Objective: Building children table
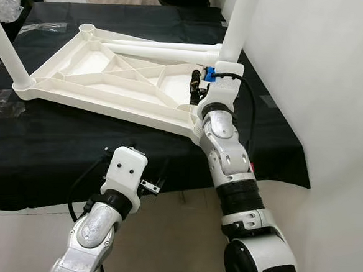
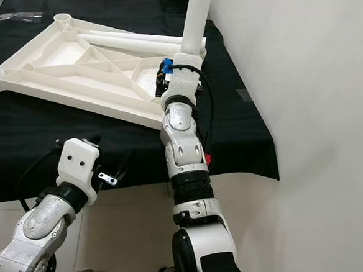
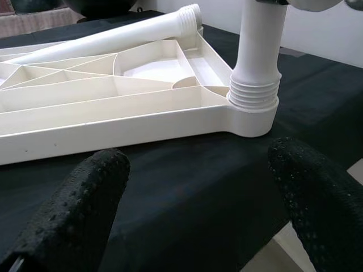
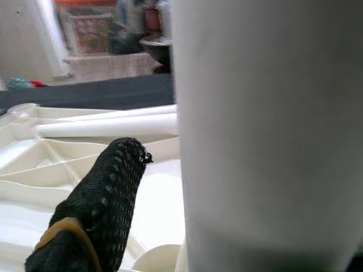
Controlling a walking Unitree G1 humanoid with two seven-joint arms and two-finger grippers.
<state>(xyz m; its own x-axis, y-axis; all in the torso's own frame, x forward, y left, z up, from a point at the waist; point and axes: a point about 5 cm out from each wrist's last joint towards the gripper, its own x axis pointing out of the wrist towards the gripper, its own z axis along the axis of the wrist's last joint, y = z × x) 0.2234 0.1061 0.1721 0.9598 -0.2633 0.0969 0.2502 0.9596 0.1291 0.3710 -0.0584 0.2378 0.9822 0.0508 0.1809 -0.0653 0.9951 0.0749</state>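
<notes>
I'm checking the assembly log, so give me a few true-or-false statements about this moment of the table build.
1. The white tabletop lies upside down on a black cloth. True.
2. The right hand is at the upright leg in the near corner. True.
3. The left hand grips a leg. False: it is open and hangs off the near edge of the cloth.
4. All four legs stand upright. False: loose legs lie across the tabletop and one corner socket is empty.
</notes>
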